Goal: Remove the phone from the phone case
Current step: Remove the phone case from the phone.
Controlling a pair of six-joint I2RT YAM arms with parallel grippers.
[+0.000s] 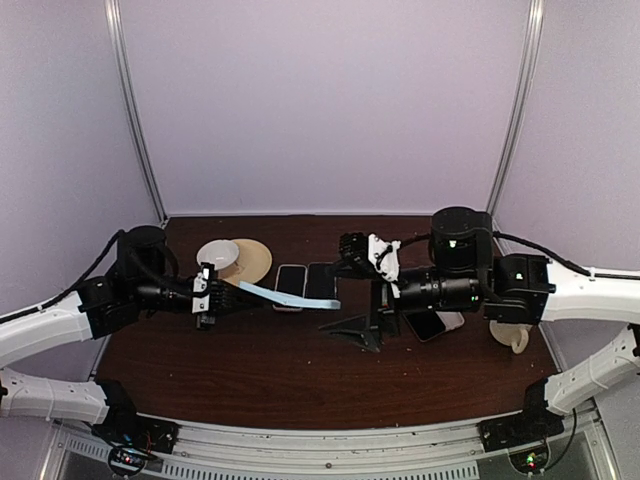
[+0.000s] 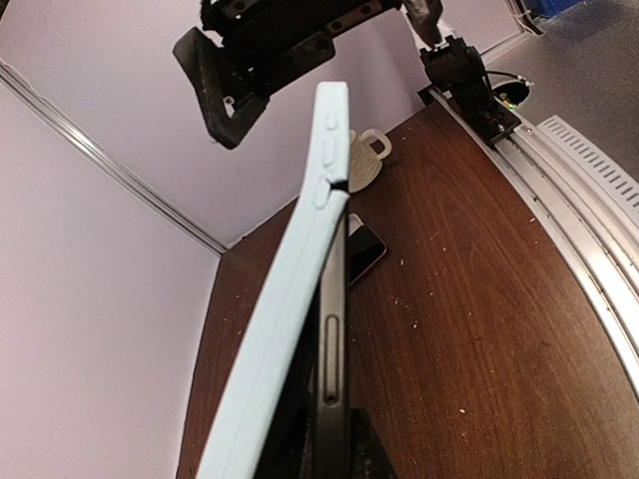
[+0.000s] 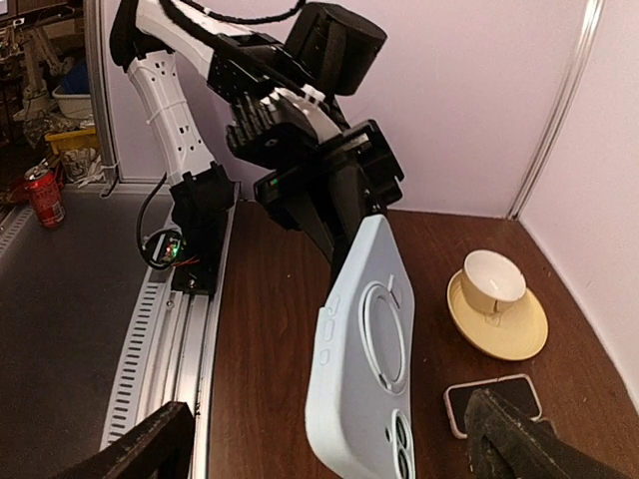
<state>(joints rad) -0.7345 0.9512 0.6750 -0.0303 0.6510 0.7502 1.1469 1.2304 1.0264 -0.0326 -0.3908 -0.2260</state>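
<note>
A light-blue phone case [image 1: 295, 297] hangs in the air above the table, with my left gripper [image 1: 207, 297] shut on the dark grey phone's left end. The left wrist view shows the case [image 2: 285, 309] bowed away from the dark grey phone [image 2: 333, 349], with its near end peeled clear of the phone's edge. My left gripper [image 2: 334, 444] clamps the phone's near end. In the right wrist view the case's back [image 3: 369, 369], with ring and camera holes, stands between my right gripper's wide-apart fingers [image 3: 519, 439]. My right gripper [image 3: 329, 454] is open and touches nothing. It sits by the case's right end [image 1: 357, 328].
A white cup on a tan saucer [image 1: 238, 258] stands at the back left. Two phones [image 1: 290, 287] [image 1: 321, 282] lie flat under the case. Another phone [image 1: 430, 325] and a cream mug [image 1: 510, 335] sit on the right. The metal rail [image 1: 330, 455] runs along the near edge.
</note>
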